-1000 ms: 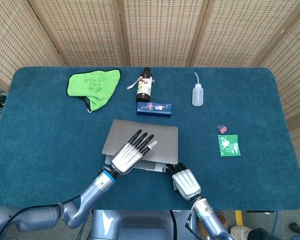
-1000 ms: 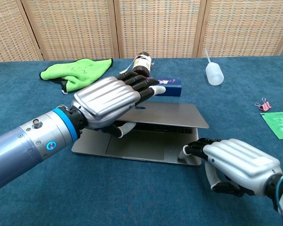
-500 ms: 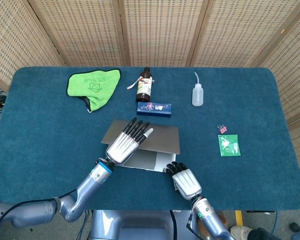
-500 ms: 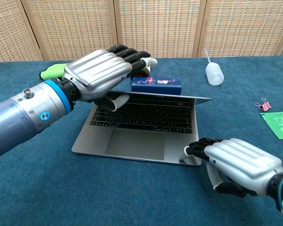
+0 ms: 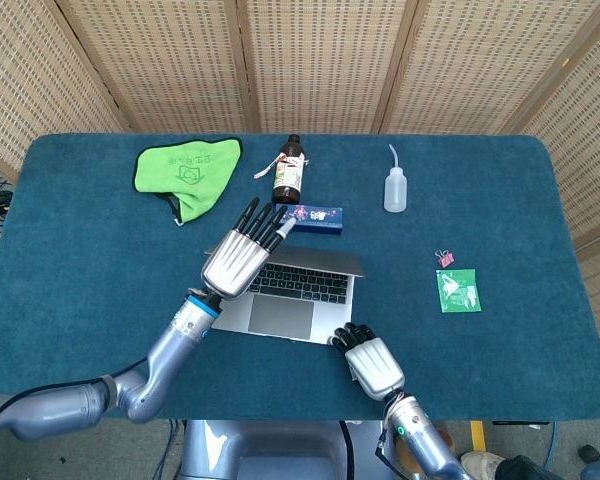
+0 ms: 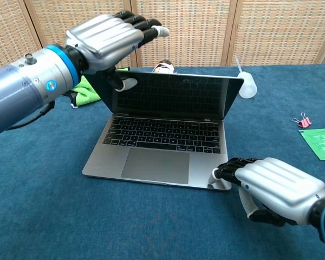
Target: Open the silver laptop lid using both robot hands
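The left hand (image 6: 103, 38) is raised at the top left corner of the laptop lid (image 6: 173, 95), reaching in from the left on its grey forearm with a blue ring at the wrist. Its fingers (image 6: 143, 24) lie straight and close together over the top edge of the lid, and the thumb sits against the screen side near that corner, with the fingers clear of the lid's edge. In the head view the same hand (image 5: 235, 258) slants up and to the right, its dark fingertips near the blue box (image 5: 308, 216).

The right hand (image 6: 273, 187) lies low on the desk (image 6: 43, 216) at the front right corner of the laptop base (image 6: 151, 162). Its fingers are curled together, and the fingertips press down on that corner of the base; nothing is held inside the hand.

The silver laptop (image 5: 295, 290) sits near the front middle of the blue desk. Its lid stands open, close to upright and leaning slightly forward, with a dark screen. The black keyboard (image 6: 165, 135) and the touchpad (image 6: 154, 165) show fully.

Behind the laptop stand a brown bottle (image 5: 288, 172), a green cloth (image 5: 185, 172) to the left, and a white squeeze bottle (image 5: 395, 188) to the right. A pink clip (image 5: 445, 258) and a green packet (image 5: 458, 291) lie close together on the right.
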Robot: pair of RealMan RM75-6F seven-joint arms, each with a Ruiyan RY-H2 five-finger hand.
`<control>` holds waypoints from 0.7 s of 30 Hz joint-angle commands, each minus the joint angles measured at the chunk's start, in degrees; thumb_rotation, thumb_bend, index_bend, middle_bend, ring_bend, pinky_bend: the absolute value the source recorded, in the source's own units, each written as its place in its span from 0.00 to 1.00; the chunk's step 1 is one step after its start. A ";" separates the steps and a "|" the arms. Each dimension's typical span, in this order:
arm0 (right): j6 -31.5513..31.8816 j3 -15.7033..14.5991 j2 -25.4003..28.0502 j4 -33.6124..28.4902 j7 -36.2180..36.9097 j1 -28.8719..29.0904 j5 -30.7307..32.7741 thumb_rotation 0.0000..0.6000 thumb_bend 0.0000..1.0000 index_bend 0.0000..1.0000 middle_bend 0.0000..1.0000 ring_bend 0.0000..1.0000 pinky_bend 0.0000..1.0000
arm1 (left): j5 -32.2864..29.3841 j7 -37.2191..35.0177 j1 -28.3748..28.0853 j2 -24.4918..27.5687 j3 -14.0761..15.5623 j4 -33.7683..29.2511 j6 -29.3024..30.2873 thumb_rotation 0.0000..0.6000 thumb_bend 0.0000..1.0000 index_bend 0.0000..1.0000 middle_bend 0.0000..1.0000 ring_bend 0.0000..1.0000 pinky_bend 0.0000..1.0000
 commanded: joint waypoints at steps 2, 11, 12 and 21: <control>-0.58 -0.06 0.16 -0.46 -0.87 0.42 0.68 1.00 1.00 0.19 0.22 0.13 0.18 | -2.45 1.69 -1.38 0.36 -1.04 0.37 -0.40 1.00 0.29 0.00 0.00 0.00 0.00; -0.43 -0.43 0.49 -1.15 -1.72 1.04 0.60 1.00 1.00 0.19 0.22 0.13 0.18 | -5.79 2.09 -3.32 0.82 -2.08 2.72 0.61 1.00 0.29 0.00 0.00 0.00 0.00; -0.42 -0.41 0.60 -1.28 -1.76 1.09 0.59 1.00 1.00 0.19 0.22 0.13 0.18 | -5.91 2.10 -3.49 0.96 -2.14 2.86 0.61 1.00 0.29 0.00 0.00 0.00 0.00; -1.19 -0.06 1.84 -2.81 -4.07 2.17 2.06 1.00 1.00 0.19 0.22 0.13 0.18 | -7.97 -1.31 -5.75 1.44 -2.41 6.17 -1.04 1.00 0.29 0.00 0.00 0.00 0.00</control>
